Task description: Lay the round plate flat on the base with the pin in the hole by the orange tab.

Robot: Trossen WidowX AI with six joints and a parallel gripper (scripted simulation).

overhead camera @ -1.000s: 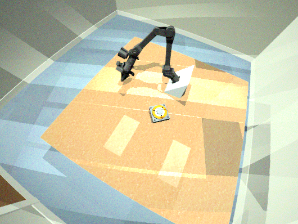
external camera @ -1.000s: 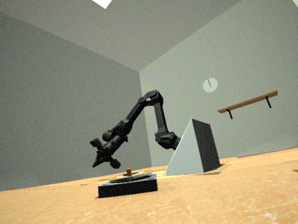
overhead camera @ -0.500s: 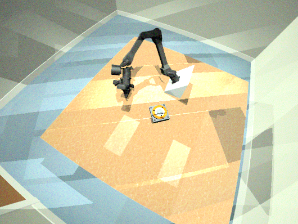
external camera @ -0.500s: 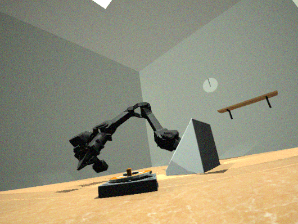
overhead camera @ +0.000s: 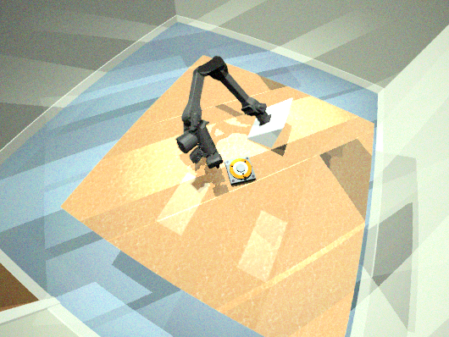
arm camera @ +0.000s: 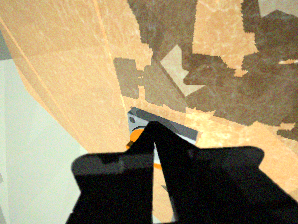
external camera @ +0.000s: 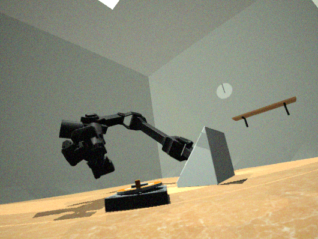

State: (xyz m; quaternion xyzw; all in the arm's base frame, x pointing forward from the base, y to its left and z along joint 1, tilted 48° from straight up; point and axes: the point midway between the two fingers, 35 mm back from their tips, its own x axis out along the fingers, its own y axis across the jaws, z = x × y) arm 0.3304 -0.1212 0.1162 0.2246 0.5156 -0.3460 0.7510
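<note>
The round plate [overhead camera: 232,170] [external camera: 124,190] [arm camera: 137,135], white with an orange ring, sits on the square grey base [overhead camera: 252,178] [external camera: 135,204] [arm camera: 187,133]. In the exterior view it looks tilted on the base, and its orange tab [external camera: 137,184] stands up at the near side. The post [overhead camera: 241,168] shows at the plate's centre. The pin and the hole cannot be made out. My gripper [overhead camera: 218,166] [external camera: 97,177] [arm camera: 153,125] is shut and empty. It hangs above and beside the base, on its left side in the top and exterior views, apart from the plate. In the wrist view the fingers hide most of the plate.
A white and grey wedge-shaped block [overhead camera: 277,114] [external camera: 196,168] stands at the arm's mounted end, behind and right of the base in the top and exterior views. The wooden table [overhead camera: 203,262] [external camera: 255,204] carries everything. A wall shelf [external camera: 265,108] is far behind.
</note>
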